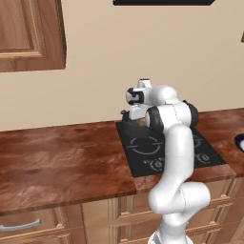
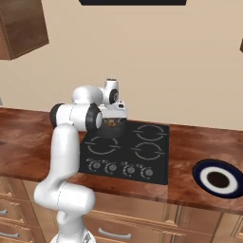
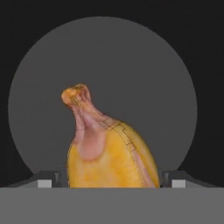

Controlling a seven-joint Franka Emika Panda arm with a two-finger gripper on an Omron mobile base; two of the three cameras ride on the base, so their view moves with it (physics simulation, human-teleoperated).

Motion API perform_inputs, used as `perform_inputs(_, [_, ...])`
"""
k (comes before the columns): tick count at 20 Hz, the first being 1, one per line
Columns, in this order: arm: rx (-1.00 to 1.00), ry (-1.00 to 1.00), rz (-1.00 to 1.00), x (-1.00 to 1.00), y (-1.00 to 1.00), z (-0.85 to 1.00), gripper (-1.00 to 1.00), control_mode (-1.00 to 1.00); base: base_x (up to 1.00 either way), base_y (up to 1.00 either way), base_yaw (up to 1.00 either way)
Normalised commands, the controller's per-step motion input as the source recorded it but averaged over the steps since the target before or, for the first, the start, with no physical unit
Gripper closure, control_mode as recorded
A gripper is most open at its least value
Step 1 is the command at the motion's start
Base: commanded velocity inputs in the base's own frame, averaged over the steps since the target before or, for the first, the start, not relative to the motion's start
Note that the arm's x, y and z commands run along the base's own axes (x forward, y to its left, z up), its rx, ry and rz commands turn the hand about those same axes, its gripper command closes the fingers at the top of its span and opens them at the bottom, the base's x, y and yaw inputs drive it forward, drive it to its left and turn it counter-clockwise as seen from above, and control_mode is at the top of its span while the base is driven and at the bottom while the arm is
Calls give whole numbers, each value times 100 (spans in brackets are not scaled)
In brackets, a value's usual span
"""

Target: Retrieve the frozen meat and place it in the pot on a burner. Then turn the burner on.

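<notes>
Meat (image 3: 111, 159) sitting right between the two finger tips in the hand view, jaws open around it by the look of things, with the grey round floor of the pot (image 3: 144, 74) spread out directly behind. From the base cameras, gripper (image 2: 114, 119) parked straight over the pot (image 2: 112, 128) on the far left burner of the cooktop (image 2: 142, 163), orange lump (image 2: 111, 123) just peeking at the rim. So roughly halfway, judging from this: fetched and carried over, and already let go. Left to do: open up, drop it in, pull clear, then reach down to the knobs (image 2: 112, 167) along the near edge and pick the one for that far left ring. Blue-rimmed plate (image 2: 219, 178) off to the right, nothing to do with any of it.
</notes>
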Motion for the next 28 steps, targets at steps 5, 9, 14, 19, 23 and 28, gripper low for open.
perform_inputs(5, [-4, 0, -3, 0, 7, 39, -100, -100, 0, 0, 0])
perform_inputs(9, [1, 0, -8, -4, 1, 87, -100, -100, 0, 0, 0])
perform_inputs(14, [0, 0, -7, -81, -5, 93, -100, -100, 0, 0, 0])
perform_inputs(19, [-6, -2, -4, -100, -3, 34, -100, -100, 0, 0, 0])
perform_inputs(23, [-2, -9, 0, -100, -4, -1, -100, -100, 0, 0, 0])
perform_inputs(28, [0, 1, 0, -100, -18, -6, -100, -100, 0, 0, 0])
